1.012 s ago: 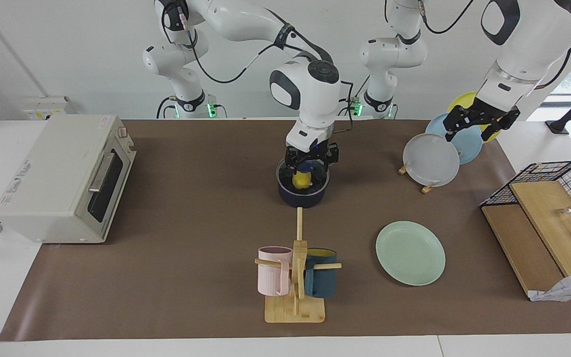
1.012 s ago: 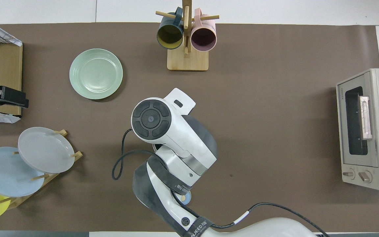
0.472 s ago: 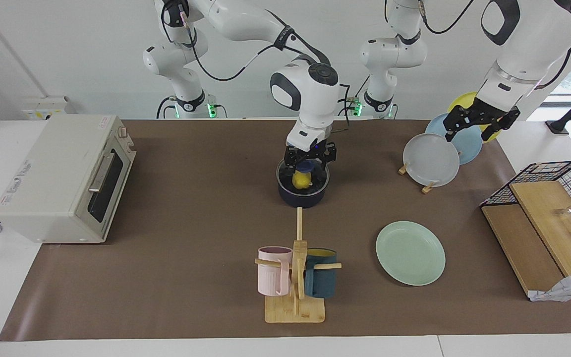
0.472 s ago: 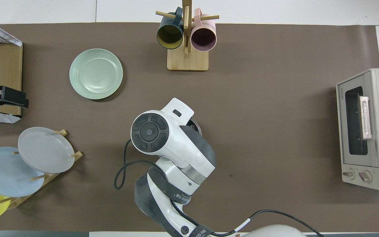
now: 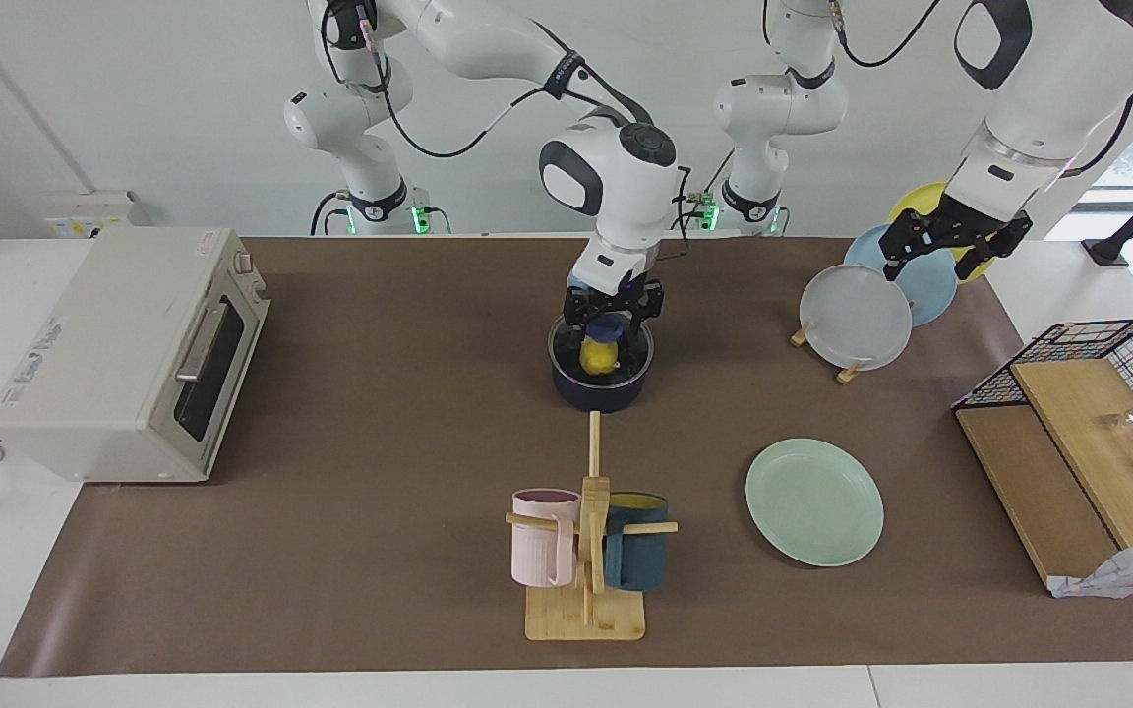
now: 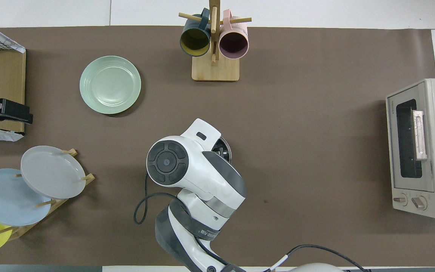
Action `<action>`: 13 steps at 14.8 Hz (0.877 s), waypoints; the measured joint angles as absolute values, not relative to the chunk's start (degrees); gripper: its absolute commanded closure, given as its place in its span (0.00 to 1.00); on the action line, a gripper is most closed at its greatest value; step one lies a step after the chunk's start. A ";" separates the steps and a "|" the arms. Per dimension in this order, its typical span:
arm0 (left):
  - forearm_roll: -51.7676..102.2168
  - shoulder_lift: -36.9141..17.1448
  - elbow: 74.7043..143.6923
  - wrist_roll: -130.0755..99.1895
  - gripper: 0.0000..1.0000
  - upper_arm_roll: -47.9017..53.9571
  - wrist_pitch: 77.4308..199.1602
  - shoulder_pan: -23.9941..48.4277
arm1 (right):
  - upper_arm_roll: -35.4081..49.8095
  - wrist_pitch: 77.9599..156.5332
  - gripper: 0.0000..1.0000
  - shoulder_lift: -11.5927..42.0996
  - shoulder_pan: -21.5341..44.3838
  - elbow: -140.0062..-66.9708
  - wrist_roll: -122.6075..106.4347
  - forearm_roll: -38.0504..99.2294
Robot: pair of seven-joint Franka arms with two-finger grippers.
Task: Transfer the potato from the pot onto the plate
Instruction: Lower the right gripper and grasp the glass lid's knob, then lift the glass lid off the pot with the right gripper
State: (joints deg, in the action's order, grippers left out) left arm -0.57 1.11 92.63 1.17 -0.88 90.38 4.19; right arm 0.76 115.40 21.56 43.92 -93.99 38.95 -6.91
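Since a second earlier the right arm's wrist had drawn back toward the robots, its right gripper point(image 5: 612, 329) coming down to just above the pot point(image 5: 602, 379). Its fingers were over the potato point(image 5: 600, 356) and seemed to be closing on it, though contact could not be made out. The potato sat directly below the fingertips, inside the pot. The left gripper point(image 5: 955, 239) waited, fingers spread, high beside the plate rack point(image 5: 850, 373). The plate point(image 5: 814, 501) lay farthest, toward the left arm's end.

The white surface point(image 5: 429, 688) is covered by a brown mat point(image 5: 380, 442). Around the dark navy round pot point(image 5: 601, 390) on it are set a wooden mug stand point(image 5: 584, 615), farther from the robots, a pale mint-green round plate point(image 5: 814, 501), a cream toaster oven point(image 5: 124, 354) and a wooden plate rack point(image 5: 847, 374).
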 measured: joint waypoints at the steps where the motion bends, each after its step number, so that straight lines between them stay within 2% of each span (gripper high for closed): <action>1: -0.57 1.11 92.63 1.17 0.00 -0.88 90.38 4.19 | 0.66 115.40 0.43 21.44 43.90 -94.07 38.95 -7.00; 4: -0.57 1.11 92.63 1.17 0.00 -0.88 90.38 4.19 | 0.45 115.30 0.50 21.29 43.86 -94.16 38.95 -7.17; 5: -0.57 1.11 92.64 1.17 0.00 -0.88 90.38 4.19 | 0.45 115.31 0.58 21.26 43.86 -94.16 38.95 -7.17; 6: -0.57 1.11 92.63 1.17 0.00 -0.88 90.38 4.19 | 0.43 115.31 0.60 21.26 43.85 -94.16 38.95 -7.17; 13: -0.57 1.11 92.64 1.17 0.00 -0.88 90.38 4.19 | 0.08 113.25 0.60 19.24 41.54 -92.92 36.18 -7.25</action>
